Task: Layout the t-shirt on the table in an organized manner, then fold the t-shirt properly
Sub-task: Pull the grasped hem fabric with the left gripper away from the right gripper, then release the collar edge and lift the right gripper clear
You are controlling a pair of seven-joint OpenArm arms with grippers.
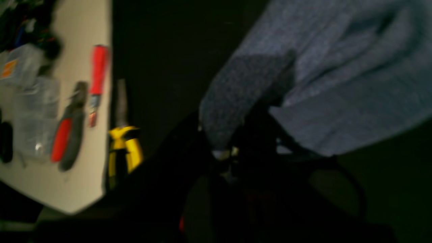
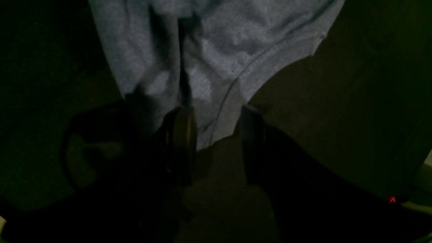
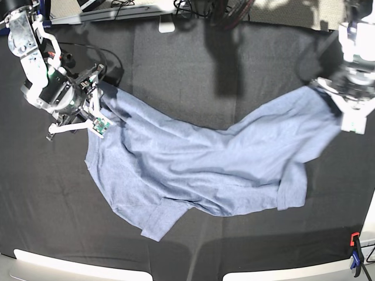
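The t-shirt lies spread across the middle of the table in the base view, light blue-grey and rumpled, sagging in a wide arc between its two upper corners. One short sleeve points toward the lower centre of the frame, another hangs at the lower right of the cloth. No lettering shows on the side facing up.

At the upper right of the base view the left gripper is clamped on the shirt's right corner, and the fabric rises toward it. In the left wrist view the cloth runs from the upper right down into the dark, closed jaws at centre frame, though that picture is blurred.

At the upper left of the base view the right gripper sits at the shirt's other corner. The right wrist view shows its two fingers parted, with the hemmed edge of the shirt reaching down between them; whether they press the cloth cannot be told.

Along the left edge of the left wrist view, a pale bench carries red-handled tools. An orange and blue clamp grips the table's lower right edge.
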